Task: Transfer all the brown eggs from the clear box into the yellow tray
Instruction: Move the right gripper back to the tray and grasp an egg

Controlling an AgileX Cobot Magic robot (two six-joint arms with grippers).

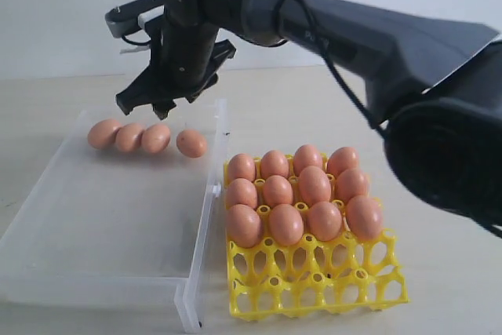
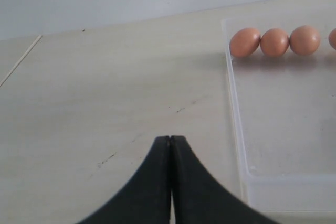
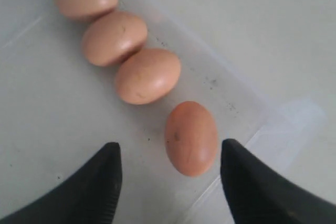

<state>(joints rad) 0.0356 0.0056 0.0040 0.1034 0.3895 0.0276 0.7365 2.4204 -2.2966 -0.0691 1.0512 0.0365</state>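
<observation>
Yellow tray [image 1: 314, 292], off beside the right claw [image 3: 169, 148], holds twelve brown eggs [image 1: 286, 223] with only its two nearest rows bare, so I'd say we're on the last four in the clear box [image 1: 200, 217]. Right claw hangs spread over the lone egg [image 1: 191, 143], three more just past it; next it should drop straight and pinch gently. Meanwhile the left claw [image 2: 169, 139] is pressed together over the tabletop [image 2: 105, 103].

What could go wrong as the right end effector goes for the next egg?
The open right end effector hangs over the lone egg, which lies close to the wall of the clear box: one finger may strike that wall. The other finger would descend near the neighbouring egg, end of a touching row of three; a nudge could set them rolling.
</observation>
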